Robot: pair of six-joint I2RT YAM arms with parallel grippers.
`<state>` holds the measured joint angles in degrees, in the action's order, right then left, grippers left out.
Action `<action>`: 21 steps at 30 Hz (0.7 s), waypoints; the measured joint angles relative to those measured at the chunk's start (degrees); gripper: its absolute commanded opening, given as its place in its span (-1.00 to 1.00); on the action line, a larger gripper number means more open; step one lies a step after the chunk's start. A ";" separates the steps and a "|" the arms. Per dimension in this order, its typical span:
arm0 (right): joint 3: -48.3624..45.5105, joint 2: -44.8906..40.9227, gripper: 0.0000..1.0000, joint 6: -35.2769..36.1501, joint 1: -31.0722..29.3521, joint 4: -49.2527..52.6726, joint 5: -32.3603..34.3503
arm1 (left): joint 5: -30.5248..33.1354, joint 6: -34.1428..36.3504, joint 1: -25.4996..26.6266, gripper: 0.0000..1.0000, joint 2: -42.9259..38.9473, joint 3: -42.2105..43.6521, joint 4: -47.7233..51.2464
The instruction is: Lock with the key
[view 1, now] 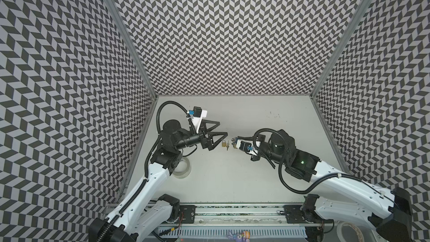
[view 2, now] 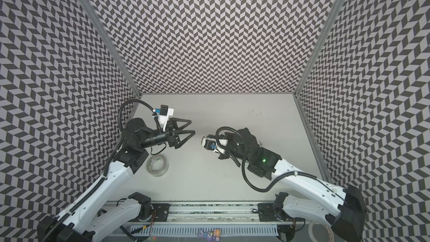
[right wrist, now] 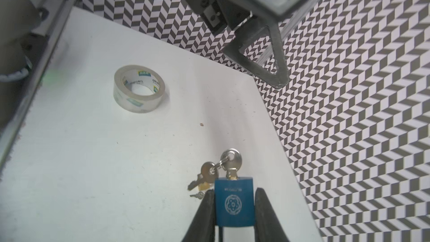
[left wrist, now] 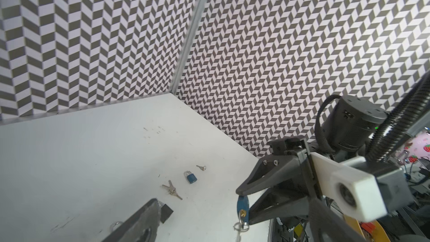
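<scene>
Blue padlock (right wrist: 233,202) sits clamped by the right gripper (right wrist: 234,193), jaws pressed on its sides, above the table (view 1: 232,182), a key (right wrist: 231,162) seated in its keyhole; the left gripper (view 1: 222,128) gapes wide and empty near it; tape roll (right wrist: 139,89) lies apart

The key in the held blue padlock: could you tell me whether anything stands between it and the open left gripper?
Nothing visible does. The key juts from the blue padlock clamped in the right gripper, facing the left gripper across open air. A spare key dangles off to one side, and the brass padlock lies lower down.
</scene>
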<state>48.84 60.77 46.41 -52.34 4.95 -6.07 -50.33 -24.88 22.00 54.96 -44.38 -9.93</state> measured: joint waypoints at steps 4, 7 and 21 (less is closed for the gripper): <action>0.37 -0.09 -1.00 6.38 0.00 3.08 -0.07 | 0.63 2.36 4.48 0.97 1.81 -1.16 0.74; 0.37 -0.11 -1.00 8.74 0.00 4.07 -0.44 | 1.64 3.63 7.52 0.89 3.56 -1.75 1.14; 0.37 -3.26 -1.00 10.12 0.00 3.04 -1.11 | 4.17 6.21 12.81 0.45 7.08 -2.56 3.06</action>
<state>49.21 57.52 56.53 -52.34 7.99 -7.18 -46.15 -18.68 34.81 62.04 -46.94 -6.87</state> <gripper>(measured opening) 0.241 0.724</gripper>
